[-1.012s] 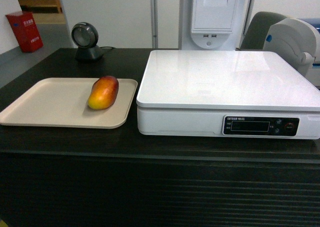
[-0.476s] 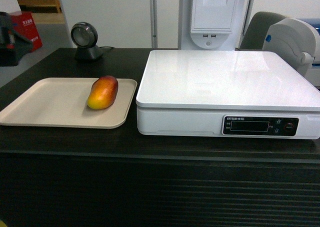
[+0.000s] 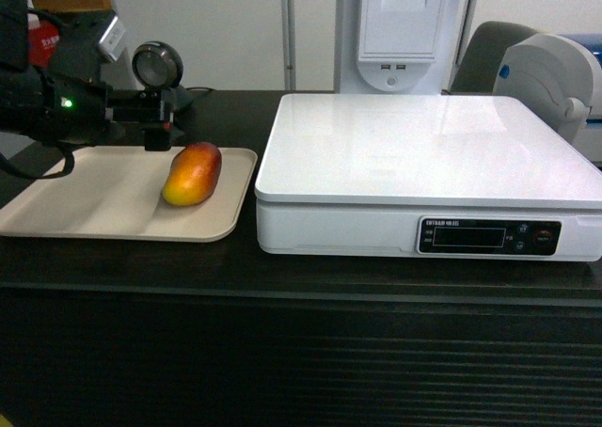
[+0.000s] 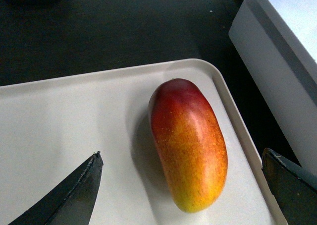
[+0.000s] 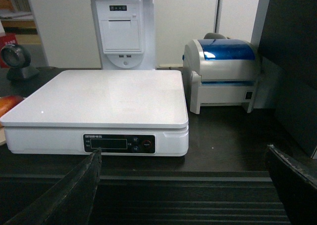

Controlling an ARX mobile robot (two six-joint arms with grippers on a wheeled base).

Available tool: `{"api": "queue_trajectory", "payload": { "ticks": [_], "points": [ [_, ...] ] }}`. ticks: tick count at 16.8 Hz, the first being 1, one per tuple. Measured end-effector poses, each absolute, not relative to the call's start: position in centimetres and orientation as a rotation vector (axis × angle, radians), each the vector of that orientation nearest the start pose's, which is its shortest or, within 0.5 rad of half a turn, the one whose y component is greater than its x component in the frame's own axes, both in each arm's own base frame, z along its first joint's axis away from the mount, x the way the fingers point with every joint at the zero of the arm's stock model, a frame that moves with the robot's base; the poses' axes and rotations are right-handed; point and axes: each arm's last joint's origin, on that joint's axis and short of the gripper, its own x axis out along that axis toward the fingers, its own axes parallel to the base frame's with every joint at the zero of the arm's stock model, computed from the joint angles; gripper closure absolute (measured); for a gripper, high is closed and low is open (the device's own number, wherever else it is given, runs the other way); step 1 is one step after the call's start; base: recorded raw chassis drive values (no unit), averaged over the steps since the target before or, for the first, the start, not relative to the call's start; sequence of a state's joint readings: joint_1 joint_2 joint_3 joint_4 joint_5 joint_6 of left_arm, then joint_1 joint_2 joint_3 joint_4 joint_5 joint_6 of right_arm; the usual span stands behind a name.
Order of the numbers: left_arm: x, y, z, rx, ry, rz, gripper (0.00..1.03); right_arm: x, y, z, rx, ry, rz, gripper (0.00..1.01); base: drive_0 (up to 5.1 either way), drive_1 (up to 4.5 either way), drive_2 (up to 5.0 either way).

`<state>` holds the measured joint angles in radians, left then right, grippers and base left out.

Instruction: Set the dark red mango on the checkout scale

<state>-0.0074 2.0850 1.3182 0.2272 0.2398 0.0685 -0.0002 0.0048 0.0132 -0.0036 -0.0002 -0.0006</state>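
The dark red mango point(image 3: 192, 174) lies on a beige tray point(image 3: 75, 197) at the left of the dark checkout point(image 3: 282, 352), its red end pointing away from me. My left gripper point(image 3: 156, 131) hovers just behind and left of it, open. In the left wrist view the mango point(image 4: 190, 140) shows between the spread fingers point(image 4: 74, 195) of the left gripper point(image 4: 182, 152), untouched. The white scale point(image 3: 423, 154) stands right of the tray, its platform bare. The right gripper point(image 5: 184, 149) is open and holds nothing, low in front of the counter's ribbed panel, facing the scale point(image 5: 104, 96).
A round barcode scanner point(image 3: 155, 70) stands behind the tray, close to the left arm. A white receipt printer point(image 3: 403, 23) rises behind the scale. A blue-topped label printer point(image 5: 223, 71) sits right of the scale. The tray's rim nearly touches the scale's side.
The left arm has swung in from the left edge to hover over the back of the tray near the mango. The mango and scale have not moved.
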Motion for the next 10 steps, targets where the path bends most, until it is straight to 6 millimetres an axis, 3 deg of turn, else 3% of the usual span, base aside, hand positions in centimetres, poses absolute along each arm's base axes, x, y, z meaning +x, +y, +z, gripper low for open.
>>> {"api": "queue_trajectory", "payload": {
  "ticks": [10],
  "points": [
    [49.1,-2.7,12.4,-0.053,0.703,-0.293,0.05,9.7,0.0,16.7,-0.001,-0.005,0.0,0.03,0.0,0.0,0.0]
  ]
}}
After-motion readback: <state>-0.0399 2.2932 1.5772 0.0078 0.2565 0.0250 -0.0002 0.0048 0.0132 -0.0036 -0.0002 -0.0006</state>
